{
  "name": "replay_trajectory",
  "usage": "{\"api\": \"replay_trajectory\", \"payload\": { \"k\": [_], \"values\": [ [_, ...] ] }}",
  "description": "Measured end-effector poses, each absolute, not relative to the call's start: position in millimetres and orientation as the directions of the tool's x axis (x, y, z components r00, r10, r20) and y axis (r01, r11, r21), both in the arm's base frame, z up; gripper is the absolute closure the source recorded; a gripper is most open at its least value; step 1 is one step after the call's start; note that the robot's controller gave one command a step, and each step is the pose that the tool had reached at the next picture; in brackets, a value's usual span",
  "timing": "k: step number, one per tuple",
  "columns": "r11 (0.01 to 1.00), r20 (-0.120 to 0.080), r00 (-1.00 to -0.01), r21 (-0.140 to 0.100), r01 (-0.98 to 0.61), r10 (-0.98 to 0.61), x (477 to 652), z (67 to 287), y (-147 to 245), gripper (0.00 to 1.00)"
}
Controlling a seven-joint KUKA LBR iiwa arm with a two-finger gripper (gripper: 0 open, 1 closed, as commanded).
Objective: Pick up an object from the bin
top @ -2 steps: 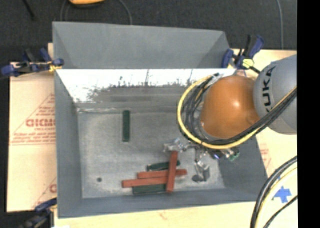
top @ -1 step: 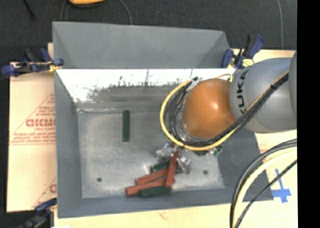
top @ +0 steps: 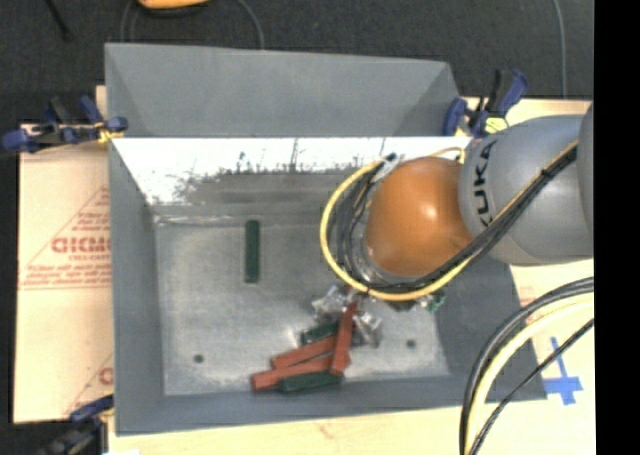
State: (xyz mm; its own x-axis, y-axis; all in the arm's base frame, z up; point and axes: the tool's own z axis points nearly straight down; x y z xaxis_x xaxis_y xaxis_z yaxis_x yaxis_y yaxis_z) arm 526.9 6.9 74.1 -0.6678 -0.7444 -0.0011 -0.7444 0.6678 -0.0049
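The tool (top: 347, 315) stood low at the heap of red-brown and dark green flat sticks (top: 300, 363), lower centre of the grey metal bin (top: 135, 273) (spread or closed: cannot tell). Judged status: nothing lifted clear; gripping and raising remained.

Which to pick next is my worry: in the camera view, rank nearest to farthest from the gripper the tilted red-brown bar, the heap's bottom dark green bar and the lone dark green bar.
1. Tilted red-brown bar, just below the gripper.
2. Heap's bottom dark green bar, lower left.
3. Lone dark green bar, far left.
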Motion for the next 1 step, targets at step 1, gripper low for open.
{"api": "replay_trajectory", "payload": {
  "k": [1],
  "values": [
    [0.675, -0.005, -0.675, -0.005, -0.737, -0.737, 544.0, 224.5, 6.6, 1.0]
  ]
}}
